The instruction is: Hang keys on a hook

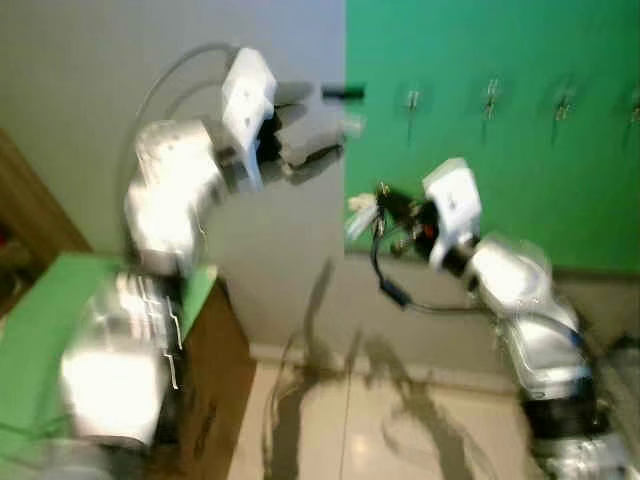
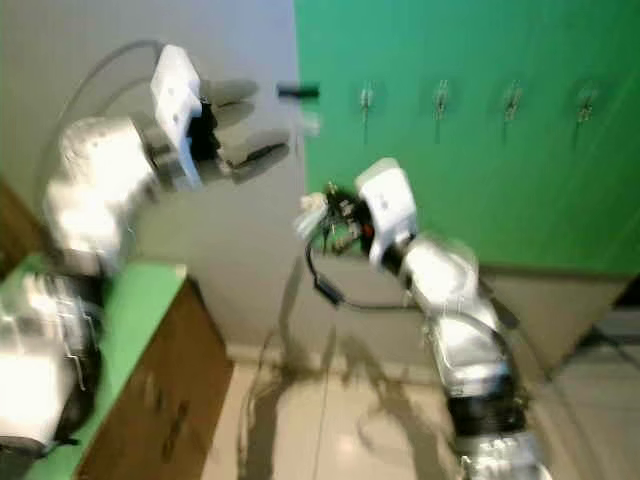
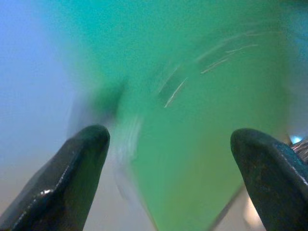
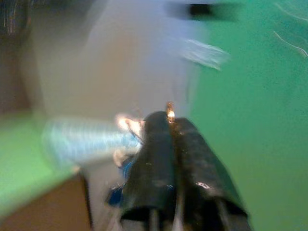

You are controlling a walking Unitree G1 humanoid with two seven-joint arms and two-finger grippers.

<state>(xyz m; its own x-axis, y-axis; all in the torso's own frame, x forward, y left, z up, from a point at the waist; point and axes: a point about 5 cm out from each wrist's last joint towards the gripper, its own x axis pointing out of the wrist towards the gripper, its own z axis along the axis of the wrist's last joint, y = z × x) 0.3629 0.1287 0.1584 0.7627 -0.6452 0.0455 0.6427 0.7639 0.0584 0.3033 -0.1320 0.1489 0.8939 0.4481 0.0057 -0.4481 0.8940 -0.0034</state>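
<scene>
Grey wall [image 1: 90, 90] is filling the upper left of the head views, meeting a green wall panel [image 1: 520, 190] that is covering the upper right. At the lower left of the frame, a wooden cabinet [image 2: 165, 400] with a green top [image 2: 130, 300] is standing against the grey wall, and pale floor tiles [image 1: 380, 430] are showing at the bottom centre. All views are blurred.

Left of centre, the left arm is reaching up, and the left gripper [image 1: 310, 125] is pointing toward the seam between the grey and green areas, near the upper middle of the frame. Its fingers [image 3: 72, 178] are standing wide apart with nothing between them, as the left wrist view is showing.

Right of centre, the right arm is bending upward from the lower right, and the right gripper [image 1: 385, 210] is hovering below the left one, in front of the green panel's left edge. Its fingers [image 4: 163, 159] are pressed together, pinching the keys [image 4: 130, 126]; a pale tag and a metal ring are sticking out at the fingertips. A dark cord [image 1: 385, 285] is hanging beneath this gripper.

Along the upper right of the frame, a row of metal hooks [image 1: 490, 100] is sitting on the green panel, apart from the keys.
</scene>
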